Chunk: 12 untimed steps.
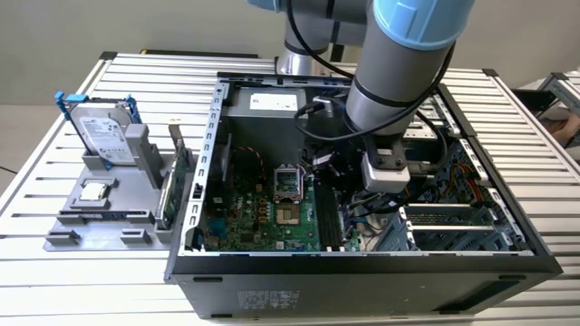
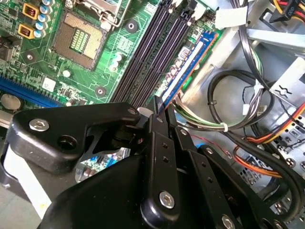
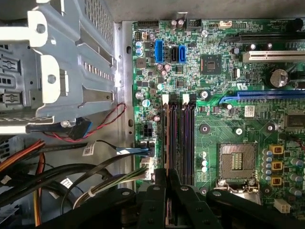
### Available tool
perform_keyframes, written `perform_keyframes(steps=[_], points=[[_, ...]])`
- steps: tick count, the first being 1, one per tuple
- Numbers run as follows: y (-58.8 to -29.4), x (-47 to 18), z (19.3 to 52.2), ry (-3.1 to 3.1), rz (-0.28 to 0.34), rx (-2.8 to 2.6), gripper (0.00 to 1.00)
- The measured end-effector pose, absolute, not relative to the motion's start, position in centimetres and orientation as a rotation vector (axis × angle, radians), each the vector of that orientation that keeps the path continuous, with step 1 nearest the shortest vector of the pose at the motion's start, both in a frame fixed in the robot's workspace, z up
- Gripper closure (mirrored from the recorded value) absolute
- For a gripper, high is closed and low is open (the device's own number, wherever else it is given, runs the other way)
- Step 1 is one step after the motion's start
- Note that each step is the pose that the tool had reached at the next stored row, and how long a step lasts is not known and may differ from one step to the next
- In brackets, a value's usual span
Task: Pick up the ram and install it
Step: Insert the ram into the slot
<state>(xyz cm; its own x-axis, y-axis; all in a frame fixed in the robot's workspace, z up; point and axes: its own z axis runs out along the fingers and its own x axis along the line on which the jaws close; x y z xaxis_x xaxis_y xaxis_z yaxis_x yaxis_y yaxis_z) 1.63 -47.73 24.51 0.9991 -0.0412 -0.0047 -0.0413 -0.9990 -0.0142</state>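
Pinching the ram [image 2: 188, 59] edgewise — hand [image 2: 159, 110] (fingertips closed) above slots [image 3: 180, 138].

one computer case [image 1: 363, 268], one hard drive [image 1: 102, 136], four memory slots [image 3: 179, 143]

Lighting: even, diffuse and bright from overhead; the slatted counter [image 1: 73, 272] shows pale sheen, and the open computer case [image 1: 363, 272] holds soft shadow inside under the arm [image 1: 399, 75]. In both wrist views the motherboard [image 3: 228, 95] is well lit and sharp. The black hand [image 2: 157, 114] close to the lens is dark, slightly soft, with small highlights on its screws.
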Motion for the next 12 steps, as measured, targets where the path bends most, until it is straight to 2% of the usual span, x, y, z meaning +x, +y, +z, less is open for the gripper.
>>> perform_keyframes(steps=[12], points=[[-47.7, 1.4, 23.2, 0.055, 0.007, -3.127, 1.0]])
